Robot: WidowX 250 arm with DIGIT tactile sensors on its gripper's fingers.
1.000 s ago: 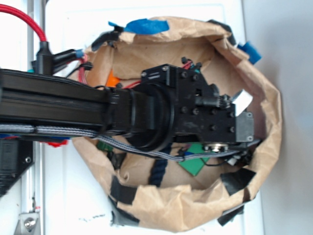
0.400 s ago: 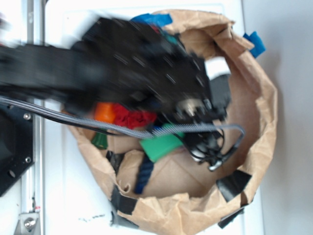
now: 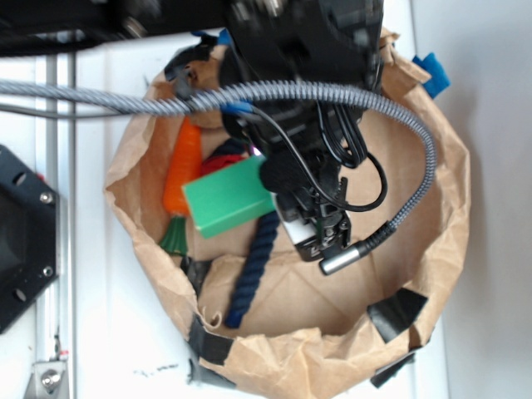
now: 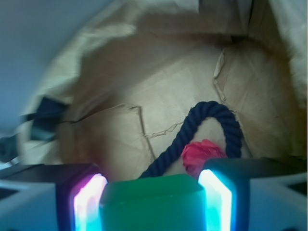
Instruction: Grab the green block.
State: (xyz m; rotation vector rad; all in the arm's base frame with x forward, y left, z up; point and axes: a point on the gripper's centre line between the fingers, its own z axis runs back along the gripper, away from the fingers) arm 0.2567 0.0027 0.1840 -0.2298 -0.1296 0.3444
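The gripper [image 4: 153, 197] is holding the green block [image 4: 153, 204] between its two glowing fingers [image 4: 87, 199]: in the wrist view the block is filling the gap from one lit pad to the other, so the fingers are clamped on it. In the exterior view the green block [image 3: 229, 195] is showing at the left of the black gripper assembly [image 3: 320, 241], inside the brown paper bag [image 3: 274, 366], and it is lying across the lower end of the toy carrot [image 3: 181, 170]. The wrist view is looking past the block down to the bag floor well below, where the navy rope [image 4: 207, 127] and a small red cloth wad [image 4: 202, 154] are lying, so the block appears to be raised off the floor, though how high cannot be told.

The step in hand looks like the last part of the grab: the hold is made and the block is being carried. The next move is calling for a firm, steady squeeze, since only one end of the block is seated between the pads and the long free end could lever it loose. Any travel should be going straight up and clear of the bag's crumpled rim and of the braided cable [image 3: 249, 96] that is looping across the opening.
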